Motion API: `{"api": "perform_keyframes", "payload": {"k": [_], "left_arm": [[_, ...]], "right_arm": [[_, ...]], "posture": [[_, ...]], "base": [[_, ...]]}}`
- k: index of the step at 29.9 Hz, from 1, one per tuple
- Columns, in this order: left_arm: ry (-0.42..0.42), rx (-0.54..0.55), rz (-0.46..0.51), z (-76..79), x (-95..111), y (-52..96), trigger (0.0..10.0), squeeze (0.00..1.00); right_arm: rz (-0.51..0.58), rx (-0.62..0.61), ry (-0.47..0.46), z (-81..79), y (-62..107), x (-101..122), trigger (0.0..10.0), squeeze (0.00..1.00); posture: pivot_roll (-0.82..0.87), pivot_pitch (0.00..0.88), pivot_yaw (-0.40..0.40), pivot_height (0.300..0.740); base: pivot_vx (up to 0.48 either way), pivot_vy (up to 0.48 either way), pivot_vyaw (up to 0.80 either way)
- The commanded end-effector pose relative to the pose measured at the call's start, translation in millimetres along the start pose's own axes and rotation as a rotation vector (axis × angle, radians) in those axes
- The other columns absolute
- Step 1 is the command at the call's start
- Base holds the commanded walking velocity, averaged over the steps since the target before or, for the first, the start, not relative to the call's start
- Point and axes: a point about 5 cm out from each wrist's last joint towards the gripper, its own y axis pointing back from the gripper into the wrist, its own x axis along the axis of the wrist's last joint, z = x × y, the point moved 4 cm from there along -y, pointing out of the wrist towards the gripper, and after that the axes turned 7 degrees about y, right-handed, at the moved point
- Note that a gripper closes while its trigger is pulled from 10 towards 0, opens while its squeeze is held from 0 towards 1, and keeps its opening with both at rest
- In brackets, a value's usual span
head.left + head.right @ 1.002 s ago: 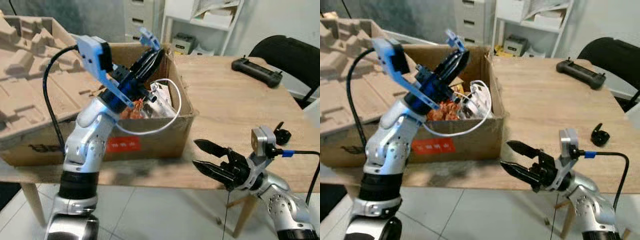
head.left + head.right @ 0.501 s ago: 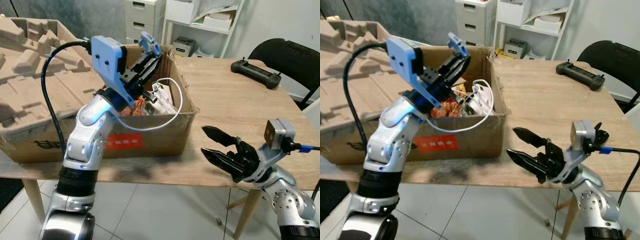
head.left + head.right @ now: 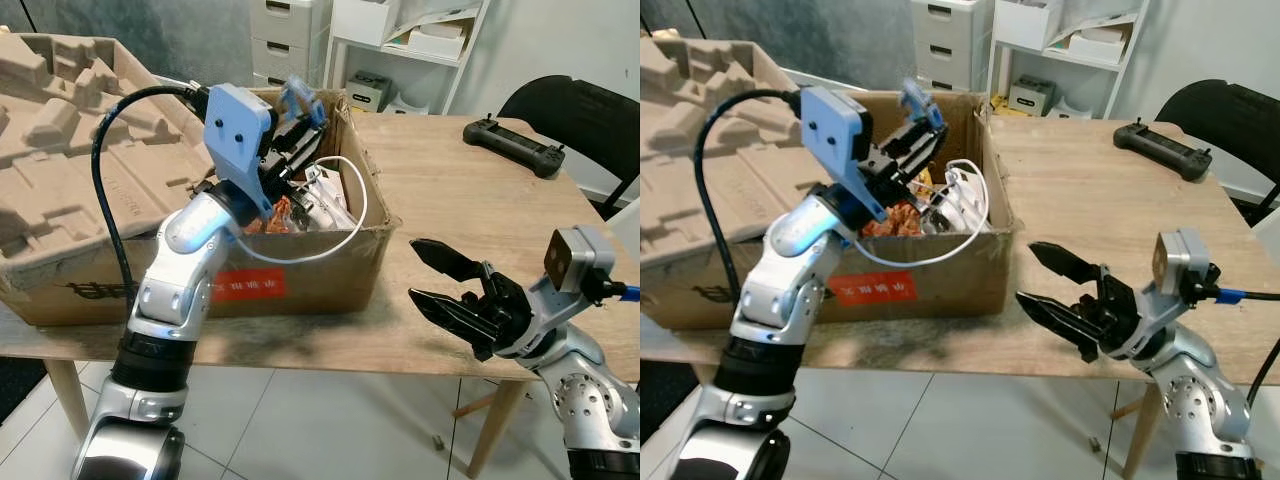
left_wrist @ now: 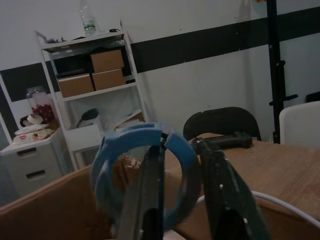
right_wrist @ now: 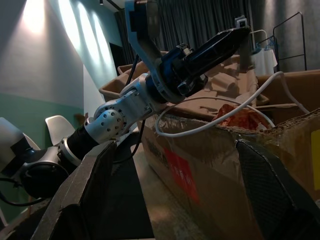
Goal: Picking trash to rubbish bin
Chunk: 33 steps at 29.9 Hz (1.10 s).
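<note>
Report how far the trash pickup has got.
Done: wrappers and a white cable already lie in the cardboard box.
In hand: the left pincer is shut on a blue ring, held over the box's open top.
Left: the ring is not yet released. The right pincer hovers open at the table edge. A black controller sits on the far side.

Head views bright, evenly lit and sharp; both wrist views dim, the blue plastic ring (image 4: 145, 175) blurred up close, light streaks glaring on a teal wall (image 5: 45, 60).
</note>
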Motion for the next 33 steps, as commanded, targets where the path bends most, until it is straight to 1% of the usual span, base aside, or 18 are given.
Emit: {"api": "perform_keyframes", "payload": {"k": [1,4,7,9,11,14,15,17,18,22,26,27,28,29,30,31,32,33], "left_arm": [[-0.058,0.004,-0.023,-2.8,-2,-0.2,10.0,1.00],[-0.081,0.011,-0.029,-4.1,-3,-0.3,10.0,1.00],[-0.154,0.028,-0.052,-8.6,-4,-0.4,10.0,1.00],[-0.158,0.033,-0.049,-9.9,-3,-0.5,10.0,1.00],[-0.188,-0.001,-0.063,-7.6,-3,-0.1,10.0,1.00],[-0.357,-0.149,-0.177,3.4,-13,5.9,10.0,1.00],[-0.385,-0.186,-0.208,4.5,-15,8.2,10.0,1.00],[-0.421,-0.237,-0.245,6.7,-17,11.6,10.0,0.00],[-0.452,-0.266,-0.272,7.8,-19,13.8,10.0,0.00],[-0.525,-0.296,-0.315,6.9,-20,16.6,10.0,0.00],[-0.558,-0.336,-0.352,6.9,-20,20.3,10.0,0.00],[-0.494,-0.292,-0.307,1.6,-11,17.0,10.0,0.00],[-0.465,-0.270,-0.286,-1.1,-7,15.5,10.0,0.00],[-0.382,-0.223,-0.233,-5.8,0,12.7,10.0,0.00],[-0.328,-0.196,-0.201,-8.8,4,11.4,10.0,0.00],[-0.328,-0.196,-0.201,-8.8,4,11.4,10.0,0.00],[-0.296,-0.181,-0.183,-10.5,6,10.8,10.0,0.00],[-0.190,-0.162,-0.131,-12.1,10,11.6,10.0,0.00]], "right_arm": [[0.002,0.008,0.019,-2.3,0.5,7,10.0,0.00],[0.003,0.008,0.017,-2.3,0.2,7,10.0,0.00],[0.005,0.006,0.013,-2.4,-0.3,6,10.0,0.00],[0.005,0.006,0.012,-2.4,-0.2,6,10.0,0.00],[0.004,0.004,0.008,-1.3,0.0,5,10.0,0.00],[0.003,0.004,0.007,-0.3,-1.0,5,10.0,0.00],[0.002,0.006,0.005,-0.2,-1.8,4,10.0,0.00],[0.002,0.007,0.004,-0.2,-2.7,4,10.0,0.00],[0.002,0.008,0.003,-0.2,-2.7,4,10.0,0.00],[0.001,0.008,0.003,-0.4,-2.4,3,10.0,0.00],[0.000,0.006,0.003,-0.6,-2.6,3,10.0,0.00],[0.001,0.004,0.001,-0.8,-2.7,2,10.0,0.00],[0.001,0.003,0.000,-0.9,-2.8,2,10.0,0.00],[0.002,0.001,-0.002,-1.0,-3.0,1,10.0,0.00],[0.002,0.000,-0.004,-1.1,-3.1,0,10.0,0.00],[0.002,0.000,-0.004,-1.1,-3.1,0,10.0,0.00],[0.003,-0.001,-0.005,-1.2,-3.3,0,10.0,0.00],[0.002,-0.002,-0.006,-1.5,-3.7,-1,10.0,0.00]], "posture": [[-0.02,0.107,0.002,0.740],[-0.02,0.107,0.002,0.740],[-0.02,0.108,0.000,0.740],[-0.02,0.108,-0.001,0.740],[-0.02,0.105,-0.003,0.740],[-0.02,0.102,-0.006,0.740],[-0.02,0.102,-0.006,0.740],[-0.02,0.102,-0.006,0.740],[-0.02,0.097,-0.008,0.740],[-0.02,0.095,-0.006,0.740],[-0.02,0.098,-0.003,0.740],[-0.02,0.098,-0.002,0.740],[-0.02,0.100,0.000,0.740],[-0.02,0.101,0.002,0.740],[-0.02,0.101,0.002,0.740],[-0.02,0.101,0.002,0.740],[-0.02,0.101,0.002,0.740],[-0.02,0.104,0.003,0.740]], "base": [[0.000,0.000,0.00],[0.000,0.000,0.00],[0.000,0.000,0.00],[0.000,0.000,0.00],[0.000,0.000,0.00],[0.000,0.000,0.00],[0.000,0.000,0.00],[0.000,0.000,0.00],[0.000,0.000,0.00],[0.000,0.000,0.00],[0.000,0.000,0.00],[0.000,0.000,0.00],[0.000,0.000,0.00],[0.000,0.000,0.00],[0.000,0.000,0.00],[0.000,0.000,0.00],[0.000,0.000,0.00],[0.000,0.000,0.00]]}}
